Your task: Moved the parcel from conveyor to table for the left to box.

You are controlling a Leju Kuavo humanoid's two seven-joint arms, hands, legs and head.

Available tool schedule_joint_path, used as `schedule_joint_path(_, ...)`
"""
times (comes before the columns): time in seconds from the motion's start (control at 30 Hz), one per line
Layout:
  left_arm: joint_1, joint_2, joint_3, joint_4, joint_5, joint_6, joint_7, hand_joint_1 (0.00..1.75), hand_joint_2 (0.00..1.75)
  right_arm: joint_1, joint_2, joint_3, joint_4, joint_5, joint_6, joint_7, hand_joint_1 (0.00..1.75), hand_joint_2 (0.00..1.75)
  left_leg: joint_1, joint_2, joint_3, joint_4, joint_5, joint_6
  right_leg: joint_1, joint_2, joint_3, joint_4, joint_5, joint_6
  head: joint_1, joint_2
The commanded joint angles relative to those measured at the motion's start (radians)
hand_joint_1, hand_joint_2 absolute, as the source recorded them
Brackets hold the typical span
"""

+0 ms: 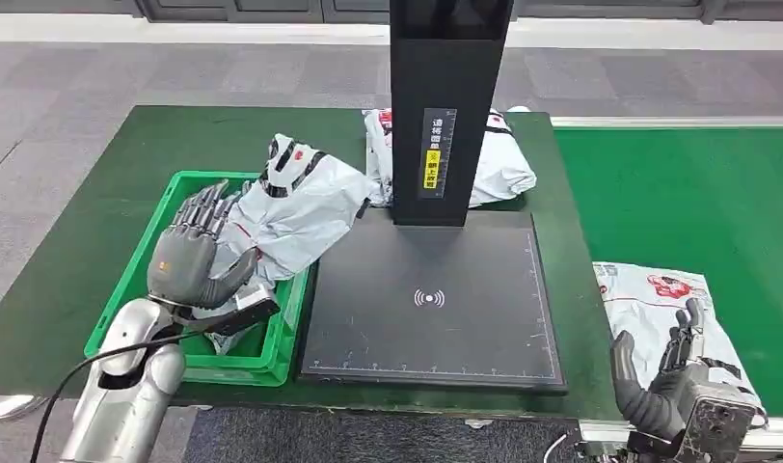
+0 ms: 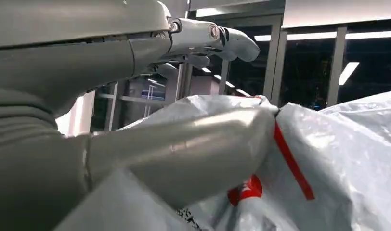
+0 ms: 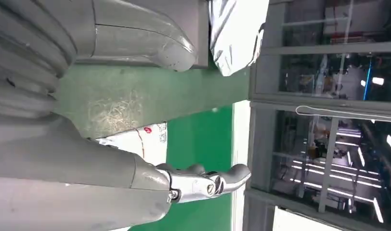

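Parcel (image 1: pixel 662 304) lies flat on conveyor (image 1: pixel 696 193), long axis running away.

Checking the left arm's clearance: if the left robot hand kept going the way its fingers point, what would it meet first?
Probably the grey parcel lying over the green crate: the left robot hand points up toward it, thumb apparently touching already. Depth is unclear.

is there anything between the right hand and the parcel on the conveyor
Nothing visible. The right hand is open over the near edge of the parcel lying on the green conveyor. Toward the table, the flat black scanner base lies alongside, and its upright post stands farther back.
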Motion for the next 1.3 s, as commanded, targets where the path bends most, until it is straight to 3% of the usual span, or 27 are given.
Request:
schedule_joint_path(0.03, -0.010, 0.018, -0.038, 0.018, 0.003, -0.004, 0.004, 0.00, 0.00, -0.007, -0.018, -0.043, 0.004, -0.003, 0.004, 0.008, 0.00, 1.75, 0.000, -0.001, 0.002, -0.002, 0.001, 0.001, 0.001, -0.002, 0.003, -0.002, 0.000, 0.000, 0.000, 0.000)
schedule_joint_path(1.3, -0.010, 0.018, -0.038, 0.018, 0.003, -0.004, 0.004, 0.00, 0.00, -0.007, -0.018, -0.043, 0.004, -0.003, 0.004, 0.008, 0.00, 1.75, 0.000, -0.001, 0.002, -0.002, 0.000, 0.001, 0.001, -0.002, 0.003, -0.003, 0.000, 0.000, 0.000, 0.000)
